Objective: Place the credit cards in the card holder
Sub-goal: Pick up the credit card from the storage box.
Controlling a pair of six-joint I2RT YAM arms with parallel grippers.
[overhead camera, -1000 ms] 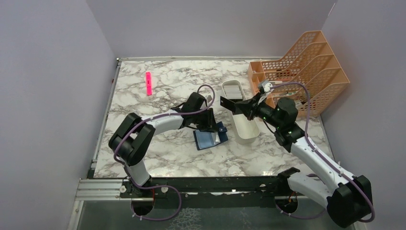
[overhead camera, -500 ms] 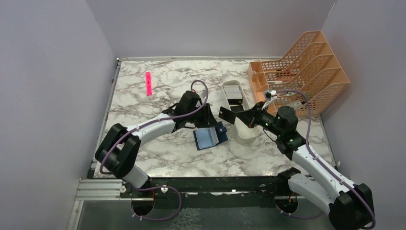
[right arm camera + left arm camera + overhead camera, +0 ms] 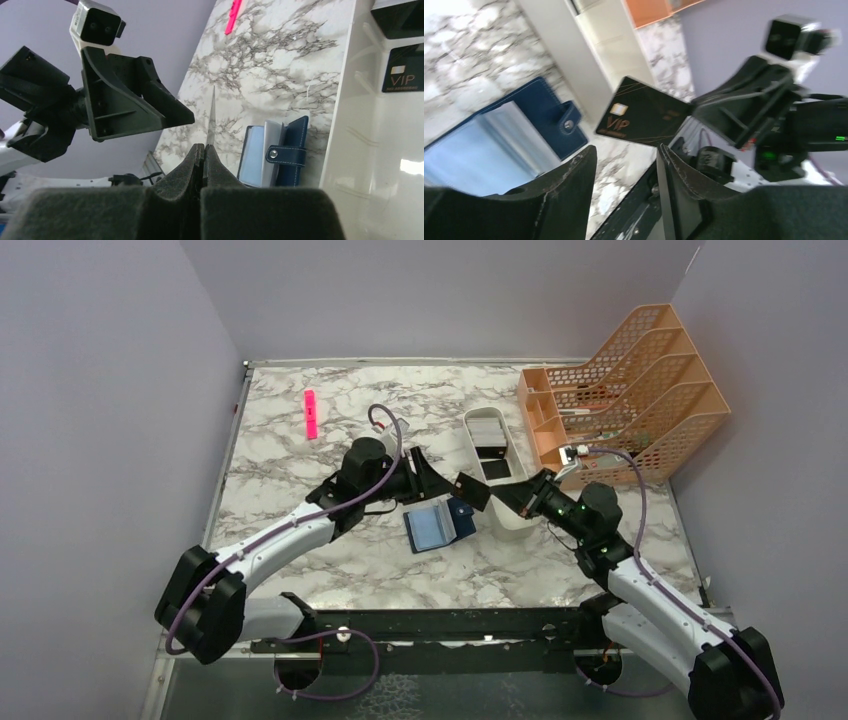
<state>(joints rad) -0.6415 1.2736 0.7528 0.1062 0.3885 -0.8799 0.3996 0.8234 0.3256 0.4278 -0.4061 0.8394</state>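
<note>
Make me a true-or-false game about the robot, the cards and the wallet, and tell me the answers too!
1. The right tool pinches a black card. True.
2. The left tool holds a card as well. False: it is open and empty.
3. The wallet is snapped shut. False: it lies open on the table.
4. A second card lies in the white tray. True.
5. The pink marker sits in the tray. False: it lies on the table, far from it.
</note>
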